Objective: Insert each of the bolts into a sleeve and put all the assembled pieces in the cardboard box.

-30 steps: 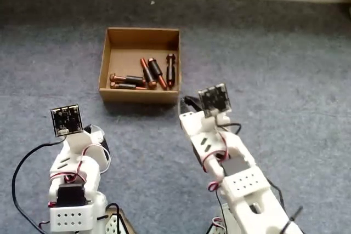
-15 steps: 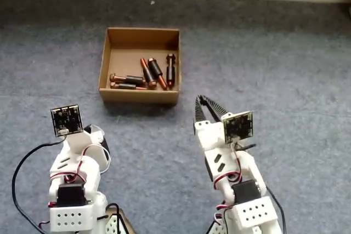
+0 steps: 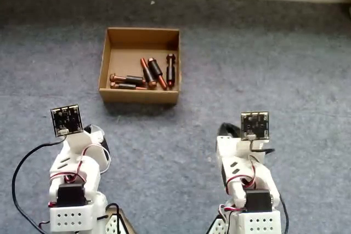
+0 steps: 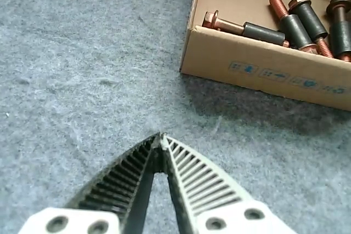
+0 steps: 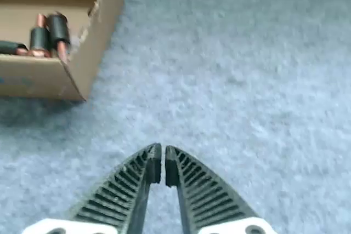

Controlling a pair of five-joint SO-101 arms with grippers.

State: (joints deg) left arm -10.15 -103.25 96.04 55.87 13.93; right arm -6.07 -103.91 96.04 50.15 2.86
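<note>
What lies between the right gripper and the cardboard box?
Bare grey carpet, nothing else: the right wrist view shows that stretch from the right gripper to the cardboard box.

Left wrist view: cardboard box [image 4: 258,65], ahead of the left gripper [image 4: 160,140], runs off the frame edge, and the outermost sleeved bolts [image 4: 341,34] are partly cut. Right wrist view: box cut to one corner, ahead and aside of the right gripper [image 5: 163,156]; bolts inside blurred, count unclear.
</note>
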